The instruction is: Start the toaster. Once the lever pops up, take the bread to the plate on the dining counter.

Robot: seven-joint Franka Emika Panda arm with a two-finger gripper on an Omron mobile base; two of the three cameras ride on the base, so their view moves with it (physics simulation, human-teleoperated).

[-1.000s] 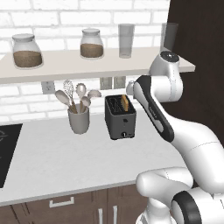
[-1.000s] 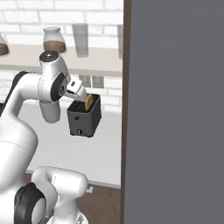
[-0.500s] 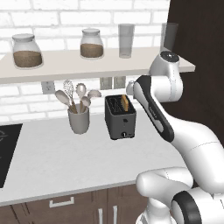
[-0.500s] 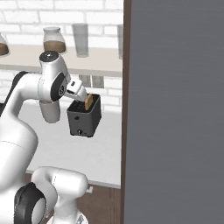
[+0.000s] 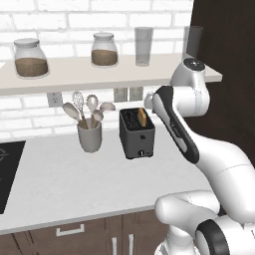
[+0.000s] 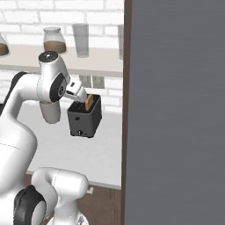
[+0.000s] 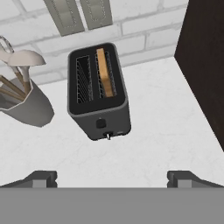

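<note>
We want to start the toaster (image 7: 99, 96), so our next job is to push down the little lever on its front, and we think it is best to come down slowly and straight so we press the lever and do not bump the box. Our gripper (image 7: 112, 177) is wide open and holds nothing; its two dark tips sit far apart at the bottom of the hand view. The toaster stands on the light grey counter (image 5: 74, 179) close to the brick wall, just beside the grey cup of cooking tools (image 5: 90, 134) and near the dark cabinet (image 7: 205, 57). The bread (image 7: 104, 72) sits in one slot of the toaster, the one nearer the dark cabinet, and its brown top pokes up a little. In the hand view the toaster lies above our tips, well apart from them, with its front and small knob turned toward us. We should line the tips up with that front first.
</note>
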